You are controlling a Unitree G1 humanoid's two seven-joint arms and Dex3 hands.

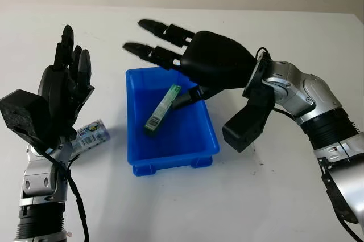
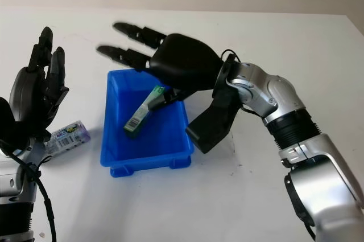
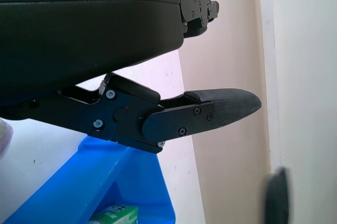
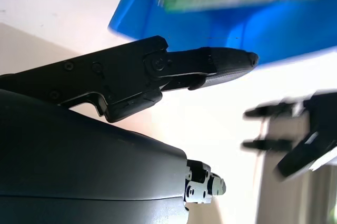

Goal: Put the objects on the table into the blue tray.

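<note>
One blue tray sits in the middle of the white table. One long green box lies flat inside it, with its far end pointing toward the tray's back right part. One small packet with a shiny wrapper and a printed label lies flat on the table, at about 9 o'clock from the tray and just beside it, not touching. So that is two things to put away: one is in the tray and one is out. The right hand is above the back of the tray, at about 12 o'clock from the box, open and holding nothing. Its thumb points down close to the box's far end, but I cannot tell if it touches. The left hand is raised at about 9 o'clock from the tray, above the packet, open and holding nothing too. The head views show both hands, the tray, the box and the packet all at once. The left wrist view shows a close finger and a corner of the tray with a bit of the green box. The right wrist view shows the tray from low down, with the box blurry, and the other hand far off.
</note>
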